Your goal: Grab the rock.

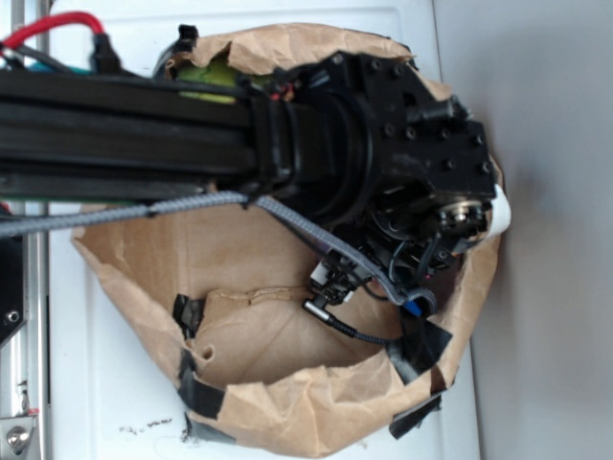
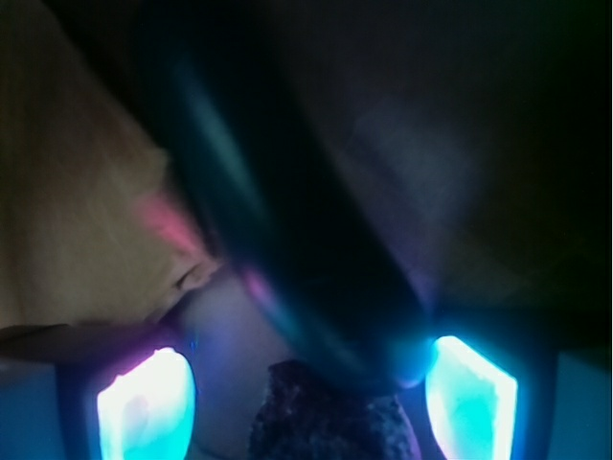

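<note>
White tabletop carries a brown paper bag rolled down into a bowl, rim patched with black tape; the arm reaches across it.

Bag walls stand close around the wrist; open floor shows only toward the taped near rim. Wrist view: rock, dark, rough and porous, sits low between the two glowing finger pads, gaps on both sides. Gripper spread, clasping nothing. A smooth dark green curved object runs diagonally, its lower end meeting the rock's top. Rock's long axis cannot be told; its lower part is cropped.
</note>
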You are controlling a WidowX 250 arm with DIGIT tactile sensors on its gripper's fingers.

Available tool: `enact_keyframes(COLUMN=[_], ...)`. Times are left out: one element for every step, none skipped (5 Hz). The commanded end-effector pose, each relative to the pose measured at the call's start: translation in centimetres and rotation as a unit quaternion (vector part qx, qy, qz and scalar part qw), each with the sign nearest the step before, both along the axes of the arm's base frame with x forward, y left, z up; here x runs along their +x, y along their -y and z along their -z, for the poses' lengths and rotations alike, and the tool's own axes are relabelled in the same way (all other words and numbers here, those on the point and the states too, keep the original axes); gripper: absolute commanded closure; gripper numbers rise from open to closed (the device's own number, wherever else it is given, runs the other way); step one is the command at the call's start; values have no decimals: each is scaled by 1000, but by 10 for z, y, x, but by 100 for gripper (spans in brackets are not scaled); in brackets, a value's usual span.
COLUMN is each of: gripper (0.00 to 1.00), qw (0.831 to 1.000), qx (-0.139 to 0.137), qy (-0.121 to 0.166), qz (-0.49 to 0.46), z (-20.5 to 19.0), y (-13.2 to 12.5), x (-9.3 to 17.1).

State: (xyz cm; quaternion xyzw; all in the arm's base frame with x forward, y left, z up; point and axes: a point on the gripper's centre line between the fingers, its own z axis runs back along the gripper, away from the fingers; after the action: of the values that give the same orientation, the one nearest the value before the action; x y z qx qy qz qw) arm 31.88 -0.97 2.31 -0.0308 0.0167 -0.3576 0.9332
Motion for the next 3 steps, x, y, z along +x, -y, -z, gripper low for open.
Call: enact_keyframes(gripper=[0,0,0], qw=[1000,999,998], qx=[-2,-23,-30], qy=[24,39,48], qz=[1,-6,-14], z=[-13,-32,-38], y=[1,-10,-22], x=[1,-3,-7])
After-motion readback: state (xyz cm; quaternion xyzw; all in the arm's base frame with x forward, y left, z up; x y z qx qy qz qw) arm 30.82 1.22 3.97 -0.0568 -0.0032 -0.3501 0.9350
